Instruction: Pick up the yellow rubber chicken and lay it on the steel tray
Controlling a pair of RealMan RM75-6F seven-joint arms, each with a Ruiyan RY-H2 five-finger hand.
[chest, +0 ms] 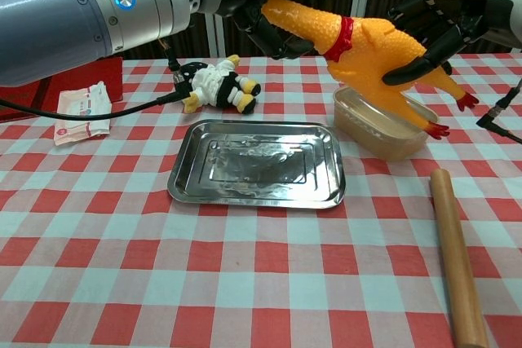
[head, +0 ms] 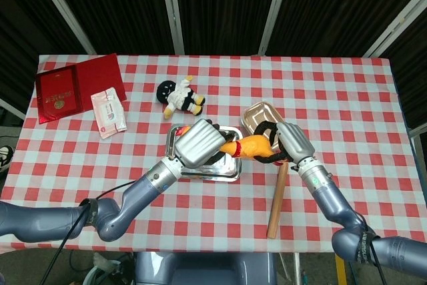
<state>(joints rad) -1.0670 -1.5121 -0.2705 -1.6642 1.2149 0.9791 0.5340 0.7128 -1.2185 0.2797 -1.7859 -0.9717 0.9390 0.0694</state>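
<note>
The bench [chest: 81, 299], spread with a red-and-white checked cloth, carries everything. On it lies the rectangular steel tray [chest: 257, 162], bare and shiny, apparently set centrally so either arm can reach it. To its right lies a long wooden rolling pin [chest: 457, 258], and behind that sits a small copper-coloured metal dish [chest: 383, 132]. The yellow rubber chicken [chest: 371, 55] with its red collar hangs in the air above tray and dish, carried between both arms: the right robot hand [chest: 444, 26] has its dark fingers wrapped around the body, while the left robot hand [chest: 273, 26] curls around the head end, likely steadying it for lowering. Farther back lie a red folder [head: 70, 88] with illegible gold print, a tissue packet [chest: 81, 110] whose lettering is too small to read, and a black-and-white plush doll [chest: 216, 83].
</note>
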